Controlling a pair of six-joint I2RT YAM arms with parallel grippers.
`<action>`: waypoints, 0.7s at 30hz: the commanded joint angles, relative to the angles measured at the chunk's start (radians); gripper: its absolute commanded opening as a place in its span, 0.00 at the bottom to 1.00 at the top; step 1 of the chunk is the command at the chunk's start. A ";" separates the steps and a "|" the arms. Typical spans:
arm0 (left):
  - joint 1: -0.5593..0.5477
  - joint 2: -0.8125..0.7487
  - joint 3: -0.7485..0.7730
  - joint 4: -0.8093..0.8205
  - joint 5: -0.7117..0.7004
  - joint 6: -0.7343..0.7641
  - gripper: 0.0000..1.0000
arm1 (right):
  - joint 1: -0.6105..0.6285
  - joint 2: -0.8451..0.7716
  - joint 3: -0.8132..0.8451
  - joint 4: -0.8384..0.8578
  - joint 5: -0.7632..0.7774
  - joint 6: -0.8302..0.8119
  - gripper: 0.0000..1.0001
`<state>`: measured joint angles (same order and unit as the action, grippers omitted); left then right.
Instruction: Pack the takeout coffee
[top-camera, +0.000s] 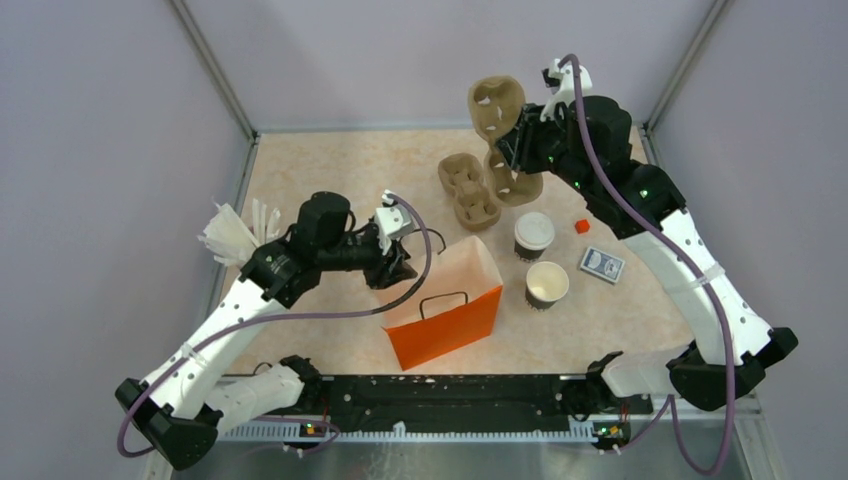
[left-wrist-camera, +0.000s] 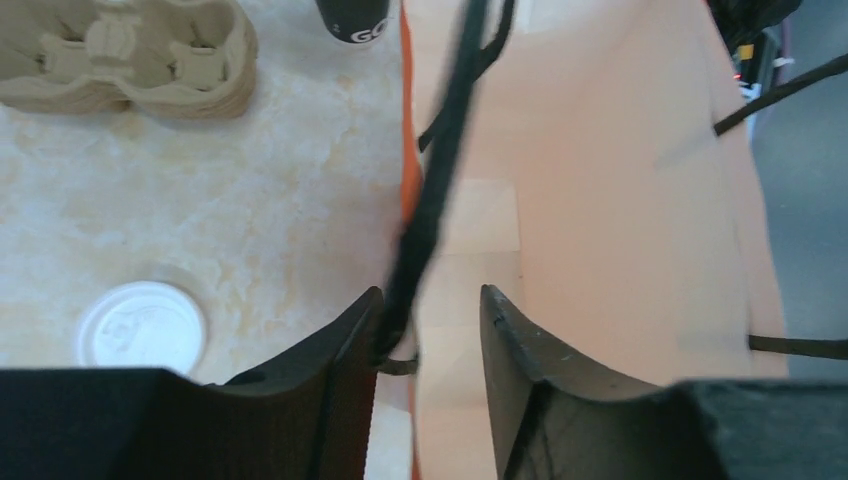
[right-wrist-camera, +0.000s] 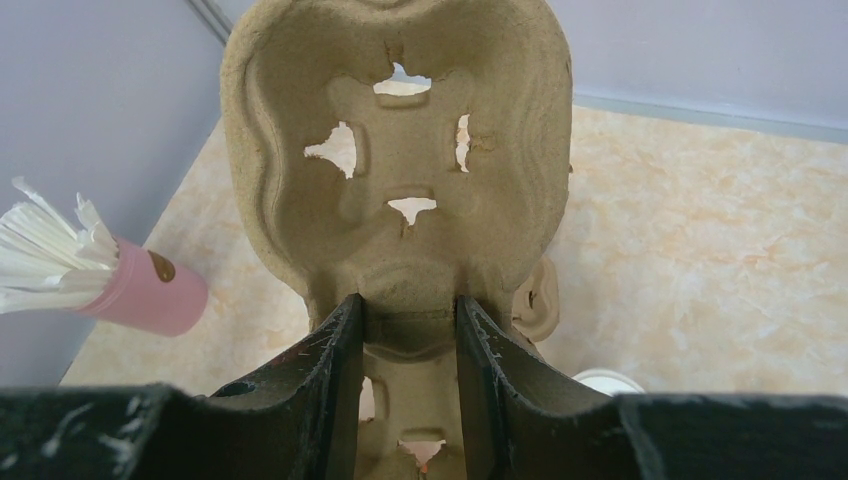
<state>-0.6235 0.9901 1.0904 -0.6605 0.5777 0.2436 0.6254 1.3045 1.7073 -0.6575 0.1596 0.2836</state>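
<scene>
Beige marbled table (top-camera: 330, 170) carries an orange bag (top-camera: 445, 310), which stands open with its pale inside blurred in the left wrist view. The left claw (left-wrist-camera: 432, 295) straddles the bag's far left rim with its fingers parted, and a black handle (left-wrist-camera: 440, 180) brushes the outer finger. Behind the bag and to its right, the right claw (right-wrist-camera: 407, 300) is clamped on the waist of a brown pulp tray (right-wrist-camera: 400, 130), held upright off the table. A stack of trays (top-camera: 468, 188) lies behind the bag. The coffee cup (top-camera: 533, 232), white lid on, stands just behind the bag's right corner, and an open cup (top-camera: 547, 284) stands just right of the bag. A dark cup base, cut off at the top of the left wrist view, could be either cup. Farther right lies a blue box (top-camera: 602, 264), its print unreadable. A loose white lid (left-wrist-camera: 141, 327) lies left of the bag and is out of sight in the top view.
</scene>
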 joint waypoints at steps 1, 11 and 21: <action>-0.002 -0.041 0.019 0.046 -0.072 0.004 0.38 | 0.004 0.004 0.044 0.048 0.008 0.002 0.34; -0.002 -0.022 0.020 0.091 -0.143 -0.054 0.00 | 0.004 0.005 0.053 0.045 0.025 -0.009 0.34; -0.001 0.036 0.067 0.280 -0.484 -0.391 0.00 | -0.005 0.048 0.181 0.000 0.051 -0.045 0.34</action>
<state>-0.6239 0.9966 1.0985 -0.5293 0.2604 0.0380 0.6250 1.3418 1.7893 -0.6662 0.1867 0.2649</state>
